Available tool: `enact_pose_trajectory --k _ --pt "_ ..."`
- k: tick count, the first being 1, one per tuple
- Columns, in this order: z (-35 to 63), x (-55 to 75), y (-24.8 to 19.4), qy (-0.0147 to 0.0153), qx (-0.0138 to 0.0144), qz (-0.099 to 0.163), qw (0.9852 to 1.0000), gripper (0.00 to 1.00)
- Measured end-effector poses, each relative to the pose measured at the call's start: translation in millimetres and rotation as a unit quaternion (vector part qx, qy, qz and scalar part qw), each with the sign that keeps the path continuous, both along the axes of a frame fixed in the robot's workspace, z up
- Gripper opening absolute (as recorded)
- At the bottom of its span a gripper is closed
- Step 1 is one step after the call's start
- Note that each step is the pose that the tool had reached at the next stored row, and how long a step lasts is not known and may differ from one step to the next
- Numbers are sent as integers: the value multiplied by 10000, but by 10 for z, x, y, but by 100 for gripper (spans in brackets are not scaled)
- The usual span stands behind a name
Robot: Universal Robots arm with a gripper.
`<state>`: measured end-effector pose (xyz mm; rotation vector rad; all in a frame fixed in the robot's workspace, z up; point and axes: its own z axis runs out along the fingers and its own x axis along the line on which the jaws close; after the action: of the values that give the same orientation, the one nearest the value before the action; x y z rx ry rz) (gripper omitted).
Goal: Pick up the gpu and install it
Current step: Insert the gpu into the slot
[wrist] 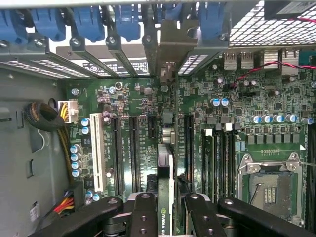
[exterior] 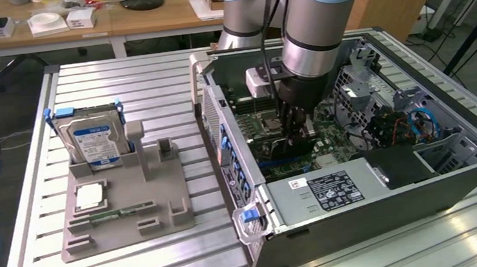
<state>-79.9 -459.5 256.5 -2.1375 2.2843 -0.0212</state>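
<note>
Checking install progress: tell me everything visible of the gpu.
The gpu is seen edge-on: a thin card, green board edge with a pale strip and a green logo. The pincer is opening around its two faces. It stands upright inside the computer case, over the motherboard between long black slots, its silver end bracket reaching the rear slot covers. Whether it is seated cannot be told.
</note>
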Motion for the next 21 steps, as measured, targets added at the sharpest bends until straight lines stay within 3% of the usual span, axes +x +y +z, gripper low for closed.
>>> enact_pose_trajectory --k 21 --pt "-32 0 -4 -2 1 -4 10000 26"
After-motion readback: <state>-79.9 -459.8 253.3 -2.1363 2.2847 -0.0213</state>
